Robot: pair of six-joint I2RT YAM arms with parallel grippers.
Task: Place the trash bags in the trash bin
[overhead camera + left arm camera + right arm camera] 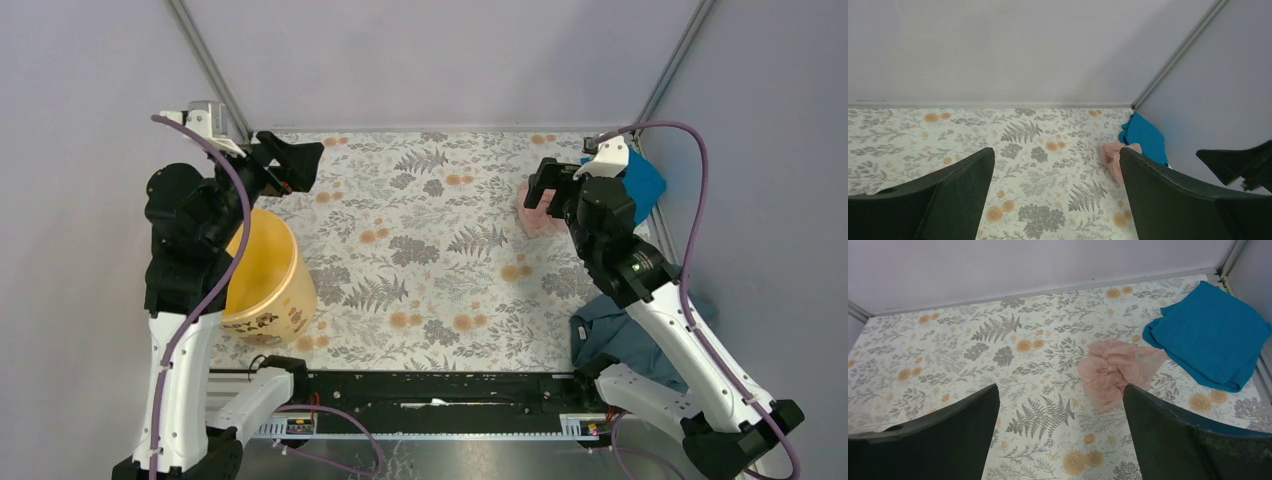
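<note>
A crumpled pale pink trash bag [1115, 369] lies on the floral tablecloth at the far right, next to a bright blue cloth; it also shows in the top view [537, 218] and the left wrist view [1114, 156]. The yellow-orange trash bin [268, 280] stands at the near left, partly behind my left arm. My right gripper [541, 187] is open and empty, hovering well above the bag, whose near edge sits beside its right finger [1188, 440]. My left gripper [300, 165] is open and empty, raised above the far left of the table, beyond the bin.
A bright blue folded cloth [1212, 335] lies in the far right corner, touching the bag's side. A dark teal cloth [612, 333] lies at the near right under my right arm. Grey walls close in the table on three sides.
</note>
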